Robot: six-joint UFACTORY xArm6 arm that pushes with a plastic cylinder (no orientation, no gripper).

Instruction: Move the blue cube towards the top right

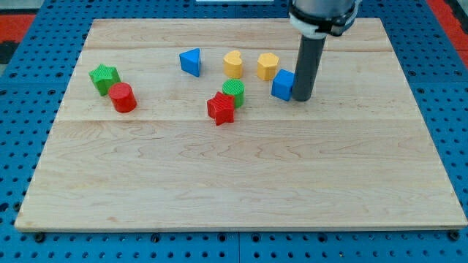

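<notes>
The blue cube (282,85) sits on the wooden board (241,175), right of centre near the view's top. My tip (302,98) stands right against the cube's right side, touching it or nearly so. The dark rod rises from there to the view's top edge and hides part of the cube's right face.
A yellow hexagon block (268,66) is just up-left of the cube, and a yellow heart (233,63) is left of that. A blue triangle (191,61), green cylinder (234,92), red star (221,108), green star (104,77) and red cylinder (123,97) lie further left.
</notes>
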